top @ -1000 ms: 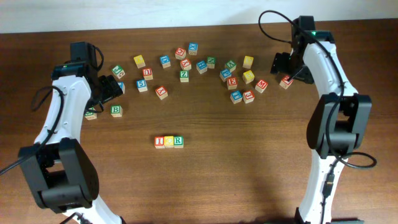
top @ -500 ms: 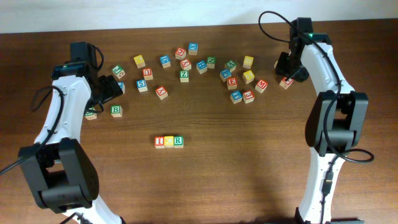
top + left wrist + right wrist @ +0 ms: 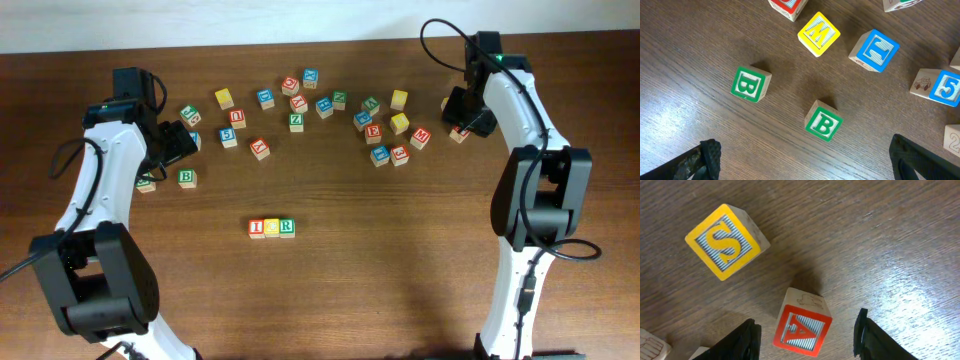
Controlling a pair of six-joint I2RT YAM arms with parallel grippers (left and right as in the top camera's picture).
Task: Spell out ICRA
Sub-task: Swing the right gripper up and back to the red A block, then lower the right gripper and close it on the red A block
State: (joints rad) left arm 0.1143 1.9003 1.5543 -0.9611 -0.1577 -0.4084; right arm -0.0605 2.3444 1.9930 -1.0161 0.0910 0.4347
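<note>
Overhead, a dark brown wooden surface carries a short row of three wooden letter blocks near its middle, reading I, C, R from left to right in the picture, with their sides touching. Beyond that row, a loose scatter of wooden letter blocks lies across the far part of the surface.

The red-faced wooden A block sits at the right end of that scatter, well apart from the row. In the right wrist view its A face is turned up towards the camera and it rests flat on the wood. The right tool straddles it with its fingers apart. One black finger stands on either side of the block, and a strip of bare wood shows between each finger and the block, so it is not clamped. A yellow-faced wooden S block lies near the A block but apart from it, turned at an angle.

The left tool hangs over the left end of the scatter with its fingers spread wide and nothing between them. Two green-faced wooden B blocks lie below it, near each other but not touching. A yellow-faced wooden block and a blue-faced wooden block lie farther on.
</note>
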